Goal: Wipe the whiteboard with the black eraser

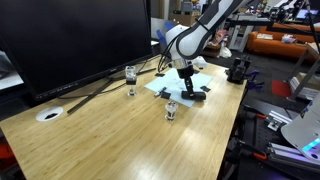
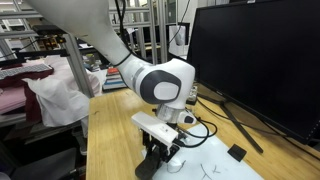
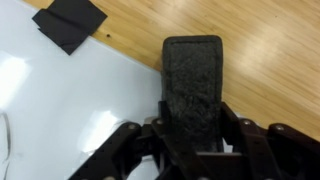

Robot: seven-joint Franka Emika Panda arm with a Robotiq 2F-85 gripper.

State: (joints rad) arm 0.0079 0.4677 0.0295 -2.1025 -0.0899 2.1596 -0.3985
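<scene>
hand (image 3: 195,128) w/ black eraser (image 3: 193,75), at whiteboard (image 3: 60,110) edge

The arm (image 1: 207,28) comes down from above in a bend, and its wrist (image 2: 165,82) points down at a tilt. In an exterior view the gripper (image 1: 186,88) is low over the counter (image 1: 120,140), close to its far edge. In the wrist view both fingers (image 3: 238,135) press on the sides of the black eraser (image 3: 193,70).
</scene>
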